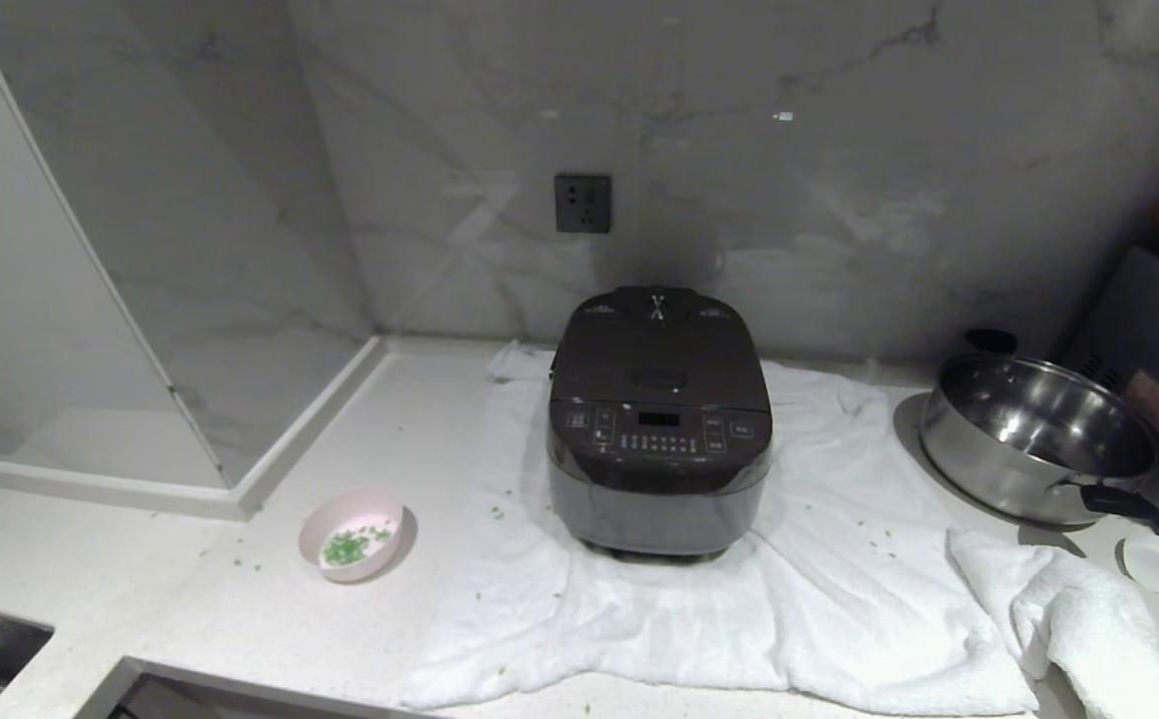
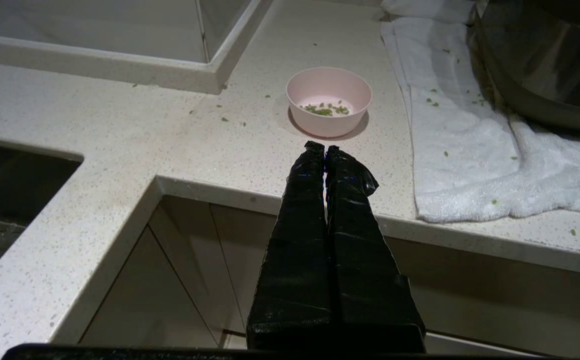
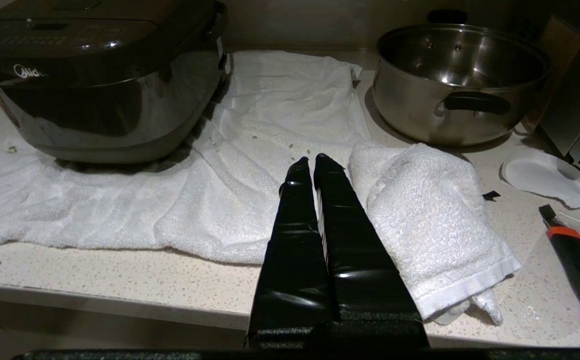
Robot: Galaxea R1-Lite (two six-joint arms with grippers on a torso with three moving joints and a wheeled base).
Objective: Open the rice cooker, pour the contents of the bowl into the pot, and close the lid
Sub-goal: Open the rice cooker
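Note:
The dark rice cooker [image 1: 659, 424] stands on a white towel mid-counter, its lid [image 1: 661, 359] down, so the pot is hidden. The cooker [image 3: 100, 75] also shows in the right wrist view. To its left on the bare counter sits the pale pink bowl [image 1: 352, 533] holding green chopped bits [image 1: 347, 546]. My left gripper [image 2: 324, 146] is shut and empty, held off the counter's front edge and pointing at the bowl [image 2: 328, 100]. My right gripper [image 3: 309, 160] is shut and empty, over the towel's front part. Neither arm shows in the head view.
A steel pan [image 1: 1038, 434] with black handles stands at the right. A folded white towel [image 1: 1088, 619] lies in front of it, beside an orange-black tool [image 3: 577, 265]. Green bits are scattered on the towel [image 1: 819, 559] and counter. A sink cutout [image 2: 10, 190] lies at the left front.

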